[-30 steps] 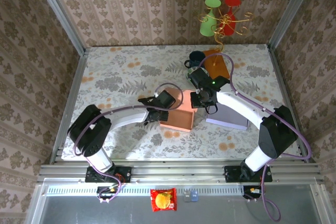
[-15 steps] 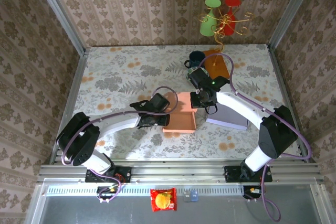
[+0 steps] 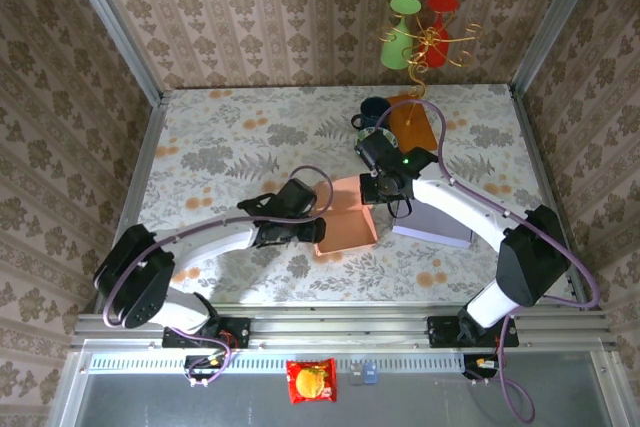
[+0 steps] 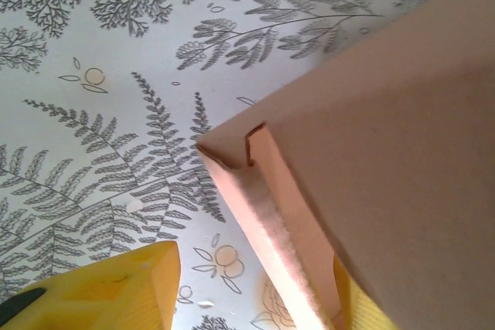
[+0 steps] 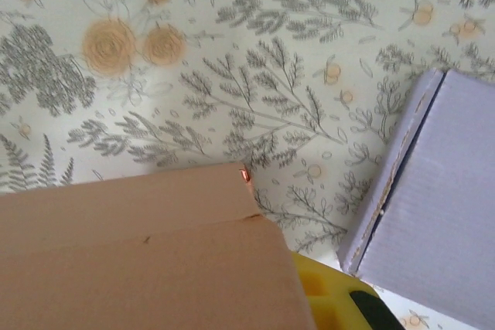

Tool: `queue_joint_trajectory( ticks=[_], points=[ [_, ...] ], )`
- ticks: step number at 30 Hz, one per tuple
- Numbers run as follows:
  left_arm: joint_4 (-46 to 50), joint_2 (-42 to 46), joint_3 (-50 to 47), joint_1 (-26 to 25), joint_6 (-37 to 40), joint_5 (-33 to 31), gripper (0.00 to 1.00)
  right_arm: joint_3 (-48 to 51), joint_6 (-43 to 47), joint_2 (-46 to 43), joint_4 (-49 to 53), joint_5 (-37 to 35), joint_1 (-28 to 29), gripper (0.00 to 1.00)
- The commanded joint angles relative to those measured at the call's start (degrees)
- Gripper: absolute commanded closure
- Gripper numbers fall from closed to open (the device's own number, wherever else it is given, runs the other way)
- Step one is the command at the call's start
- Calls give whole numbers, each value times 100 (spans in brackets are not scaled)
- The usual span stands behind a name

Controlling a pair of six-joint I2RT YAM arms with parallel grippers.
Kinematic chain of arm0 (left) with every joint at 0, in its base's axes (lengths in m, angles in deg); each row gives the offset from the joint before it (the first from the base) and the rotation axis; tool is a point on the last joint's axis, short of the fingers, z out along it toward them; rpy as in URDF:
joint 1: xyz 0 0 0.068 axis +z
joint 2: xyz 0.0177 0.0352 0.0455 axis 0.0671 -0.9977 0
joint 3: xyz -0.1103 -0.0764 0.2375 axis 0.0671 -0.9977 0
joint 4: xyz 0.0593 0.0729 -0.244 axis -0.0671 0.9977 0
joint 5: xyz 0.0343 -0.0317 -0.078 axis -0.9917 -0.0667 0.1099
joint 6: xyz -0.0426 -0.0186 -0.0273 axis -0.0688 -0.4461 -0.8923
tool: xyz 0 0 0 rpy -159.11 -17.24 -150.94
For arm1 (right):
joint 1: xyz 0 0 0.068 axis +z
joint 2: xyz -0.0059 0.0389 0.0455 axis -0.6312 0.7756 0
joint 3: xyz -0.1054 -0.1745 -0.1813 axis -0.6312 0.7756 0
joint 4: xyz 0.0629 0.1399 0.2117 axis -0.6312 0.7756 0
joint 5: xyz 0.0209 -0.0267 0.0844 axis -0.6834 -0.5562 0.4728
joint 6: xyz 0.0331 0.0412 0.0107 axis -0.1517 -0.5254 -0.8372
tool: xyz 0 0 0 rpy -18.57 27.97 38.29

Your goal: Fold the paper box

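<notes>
The left pincer stands spread around one wall of the orange paper box; the right pincer is pressed together on its far corner.

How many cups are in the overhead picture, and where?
3. A green cup and a red cup hang on the gold wire stand at the far edge; a dark teal mug stands on the flower-patterned table near it. None appears hidden.
</notes>
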Motion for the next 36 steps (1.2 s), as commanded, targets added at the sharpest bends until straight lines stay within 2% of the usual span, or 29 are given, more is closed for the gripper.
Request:
queue_joint_trajectory(
  ticks=[1, 10, 16, 19, 23, 26, 30, 34, 36],
  points=[
    [-799, 401, -196, -68, 254, 573, 44, 29, 80, -99, -373, -71, 176, 100],
    [-639, 809, -473, 413, 397, 895, 39, -64, 260, -36, -349, -6, 176, 100],
    [-899, 1041, -568, 489, 572, 1164, 41, -105, 158, 25, -251, -67, 176, 100],
    [-726, 1039, -602, 503, 809, 1330, 42, -198, 85, 72, -192, -119, 176, 100],
    [-208, 1061, -645, 503, 1179, 1041, 42, -343, 8, 132, -50, -181, 167, 100],
    [-511, 1431, -979, 507, 1213, 469, 39, -397, 2, 169, -18, -164, 167, 100],
    [-1554, 2057, -1427, 554, 1067, 124, 35, -374, -32, 185, 49, -201, 165, 100],
    [-2273, 2226, -1552, 595, 987, 373, 33, -361, -59, 212, 48, -175, 167, 100],
    [-2280, 2321, -1509, 597, 1026, 427, 34, -393, -58, 238, 71, -181, 159, 100]
  ],
)
